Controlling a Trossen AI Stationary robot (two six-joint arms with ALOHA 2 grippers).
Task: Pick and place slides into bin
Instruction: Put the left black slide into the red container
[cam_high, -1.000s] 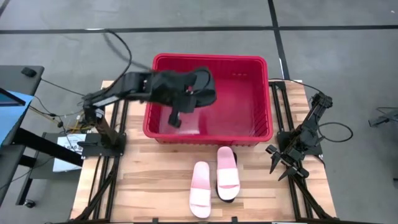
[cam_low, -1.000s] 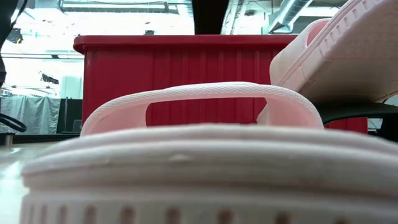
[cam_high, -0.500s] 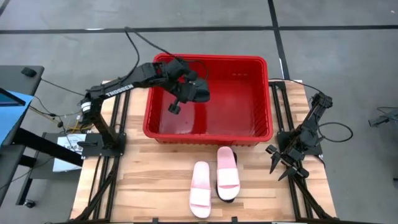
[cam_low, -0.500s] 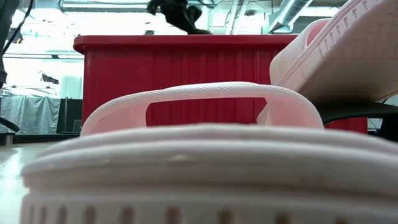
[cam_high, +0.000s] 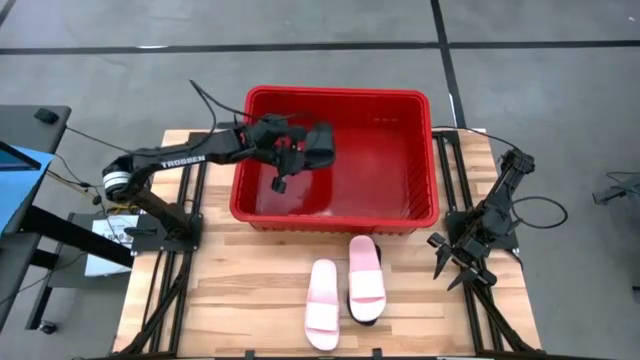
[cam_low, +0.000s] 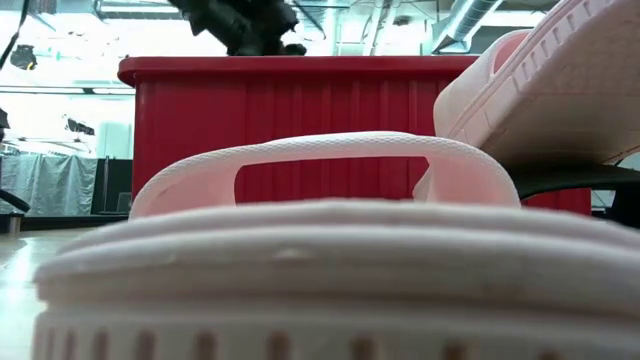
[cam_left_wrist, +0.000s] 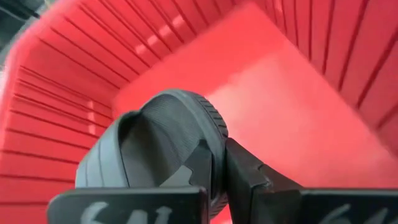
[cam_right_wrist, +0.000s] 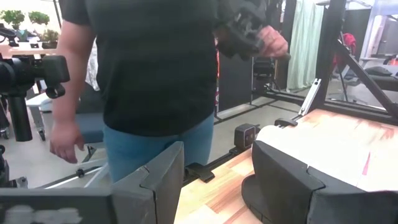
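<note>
Overhead, the left pincer (cam_high: 300, 150) hung inside the far left part of the large red plastic bin (cam_high: 420, 215) with slatted sides, clenched on the edge of a black open-toe slide sandal (cam_left_wrist: 149, 149) held above the bin's floor. Near the bin, on the light wooden surface (cam_high: 230, 290), two light pink slide sandals (cam_high: 322, 302) lay side by side, the right one (cam_high: 366, 272) resting atop a second black sandal (cam_high: 362, 314). Meanwhile the right pincer (cam_right_wrist: 214, 180) waited at the surface's right edge, released, with a person in a dark shirt (cam_right_wrist: 149, 62) standing beyond it.
</note>
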